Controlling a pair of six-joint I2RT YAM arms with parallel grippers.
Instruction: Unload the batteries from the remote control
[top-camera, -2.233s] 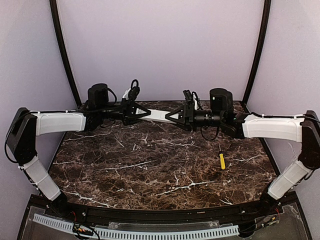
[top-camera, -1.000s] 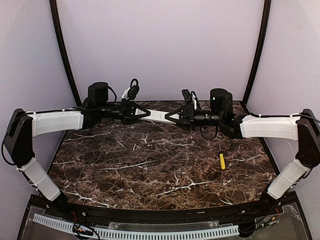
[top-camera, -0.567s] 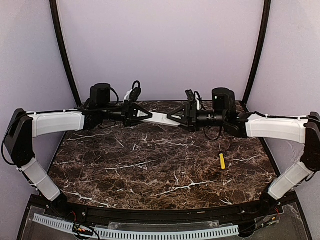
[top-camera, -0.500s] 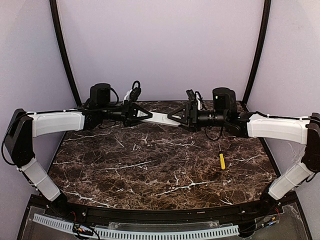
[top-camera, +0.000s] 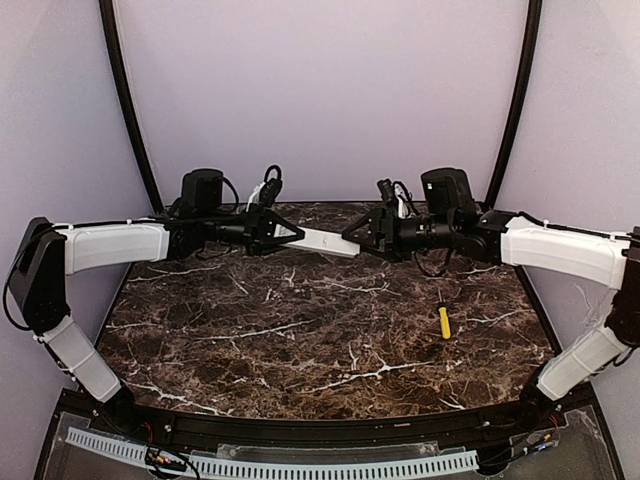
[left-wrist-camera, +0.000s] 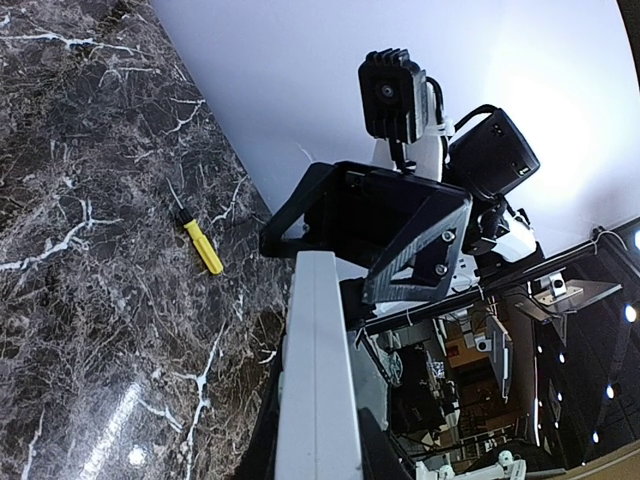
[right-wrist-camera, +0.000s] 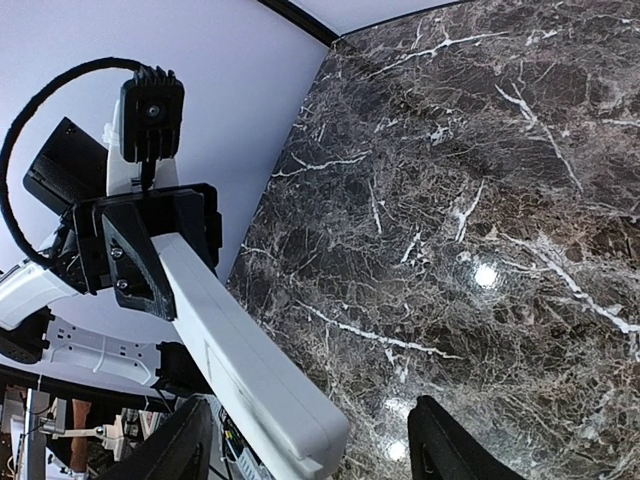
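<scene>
The remote control (top-camera: 325, 241) is a slim white bar held in the air over the back of the table. My left gripper (top-camera: 293, 234) is shut on its left end. In the left wrist view the remote control (left-wrist-camera: 315, 380) runs straight out from my left gripper (left-wrist-camera: 325, 455). My right gripper (top-camera: 358, 236) stands open at the bar's free right end. In the right wrist view that end of the remote control (right-wrist-camera: 250, 370) lies between the spread fingers of my right gripper (right-wrist-camera: 310, 432) without touching either. A rectangular cover seam shows on its face. The batteries are hidden.
A yellow-handled screwdriver (top-camera: 444, 321) lies on the dark marble table (top-camera: 300, 330) at the right, also seen in the left wrist view as the screwdriver (left-wrist-camera: 203, 250). Purple walls close off the back and sides.
My right gripper opened, let go of the remote's right end and drew back a little to the right. The remote's free end dipped slightly. The left gripper kept its hold.
</scene>
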